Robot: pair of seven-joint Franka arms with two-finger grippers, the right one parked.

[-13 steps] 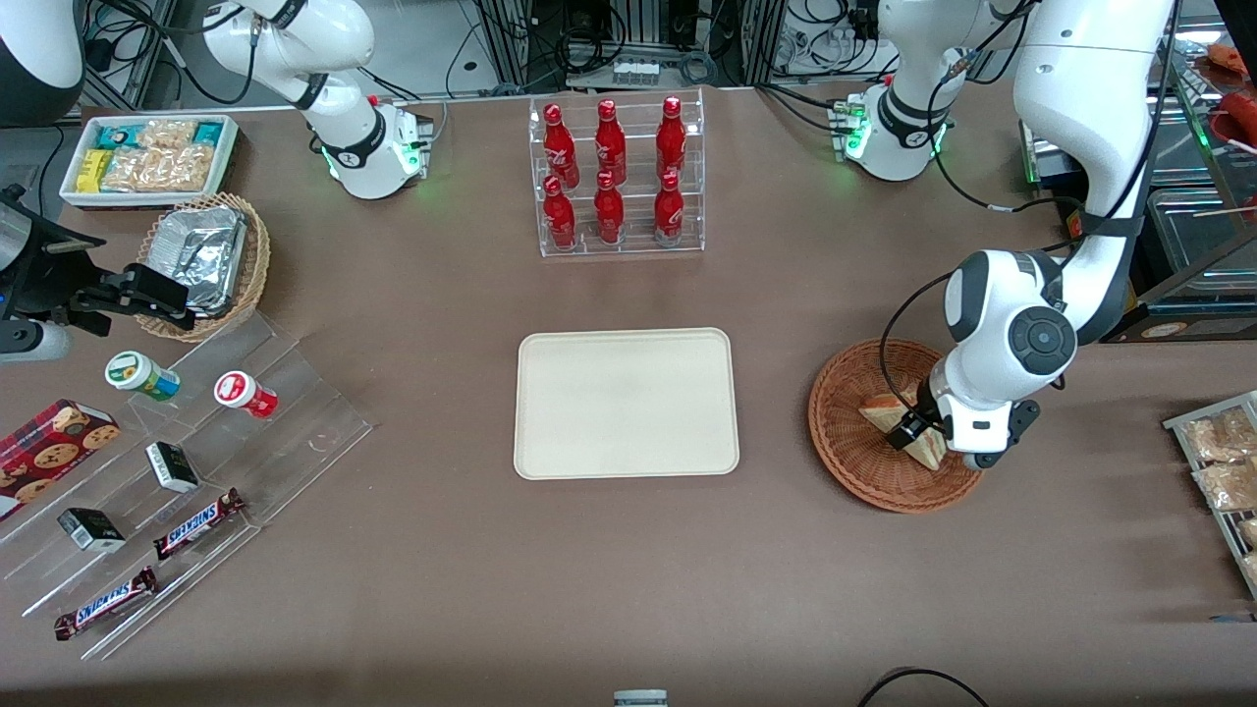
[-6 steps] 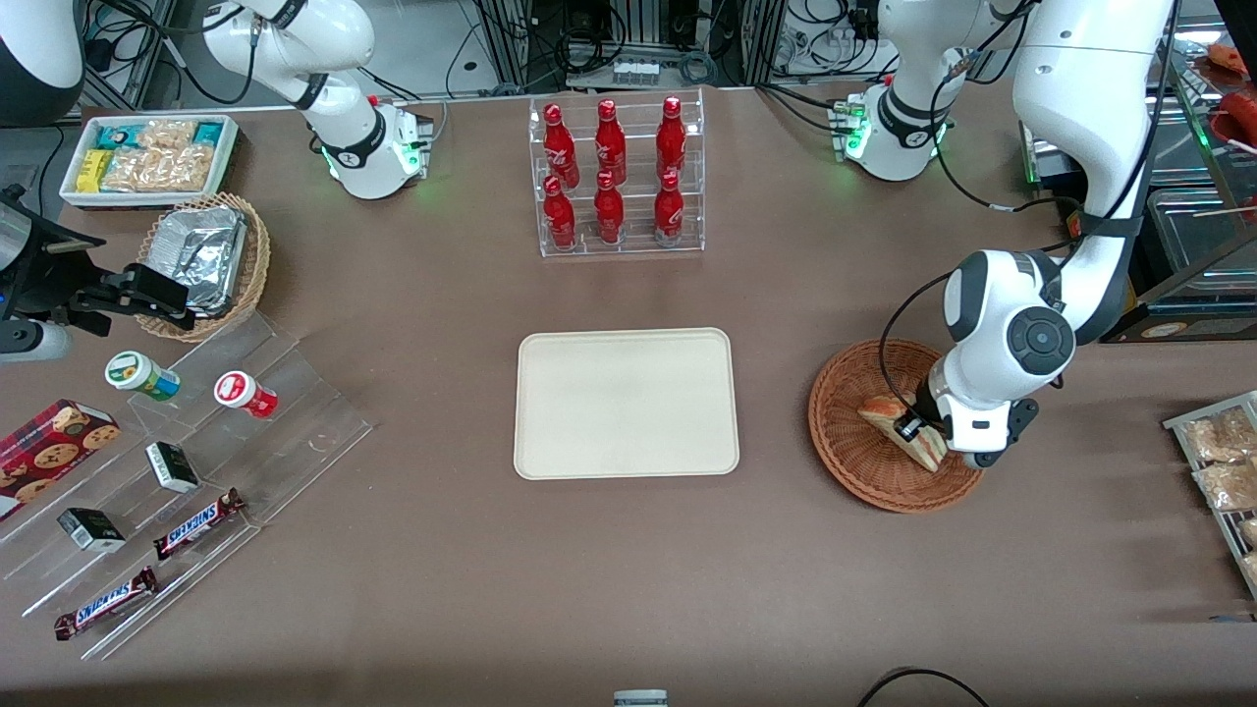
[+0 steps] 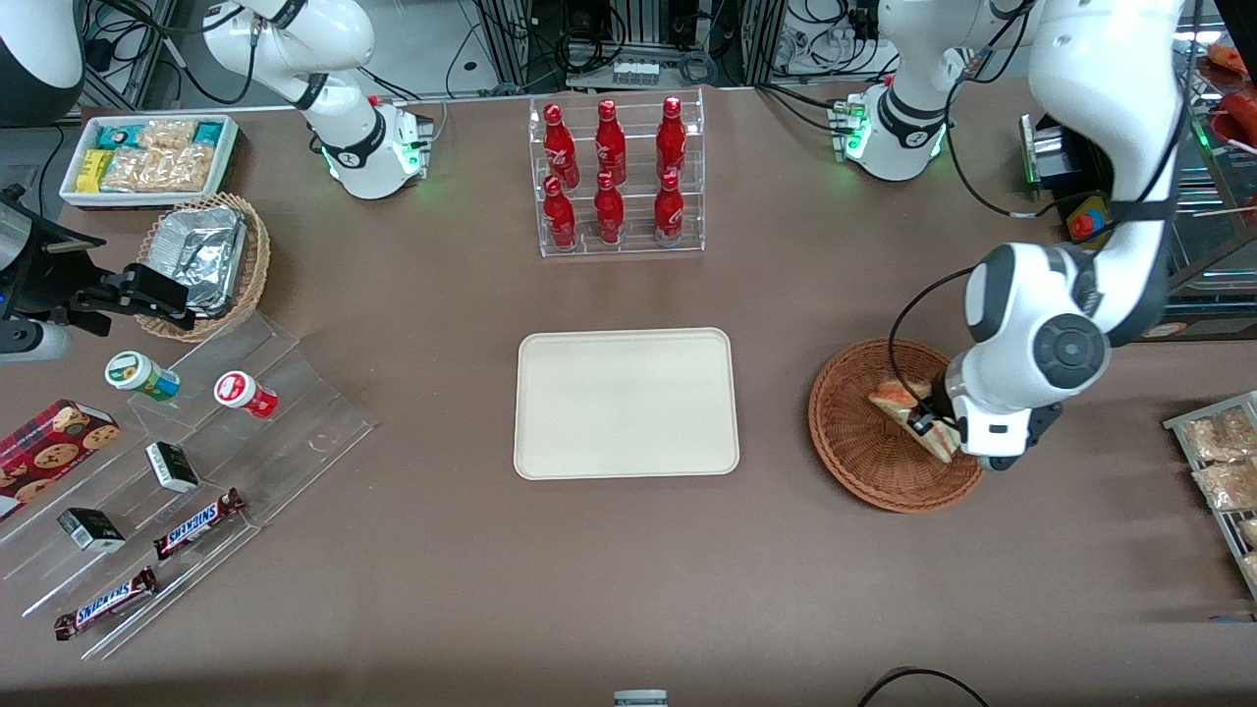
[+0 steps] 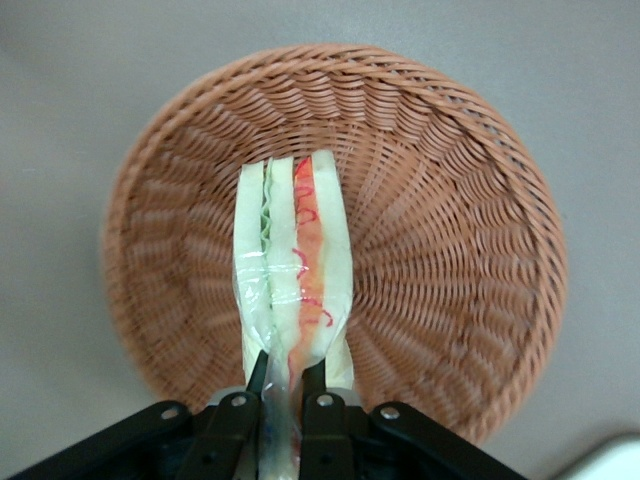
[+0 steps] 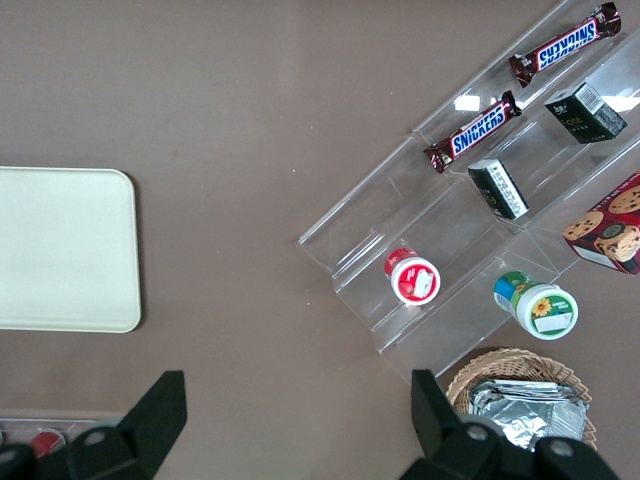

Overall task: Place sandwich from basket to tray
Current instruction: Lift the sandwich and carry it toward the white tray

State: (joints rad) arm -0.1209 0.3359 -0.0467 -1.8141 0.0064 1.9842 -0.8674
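Note:
The sandwich, a plastic-wrapped wedge of pale bread with red-orange and green filling, hangs over the reddish-brown wicker basket. My left gripper is shut on it. In the left wrist view the fingers pinch the sandwich at its near end, with the basket well below it. The cream-beige tray lies flat at mid-table, beside the basket toward the parked arm's end, with nothing on it. It also shows in the right wrist view.
A clear rack of red bottles stands farther from the front camera than the tray. A tan basket of foil packs, a white tub of snacks and a clear stepped stand with snacks lie toward the parked arm's end. Packets lie at the working arm's table edge.
My left gripper has risen with the sandwich in it, lifting it off the basket floor. The arm has moved almost straight up.

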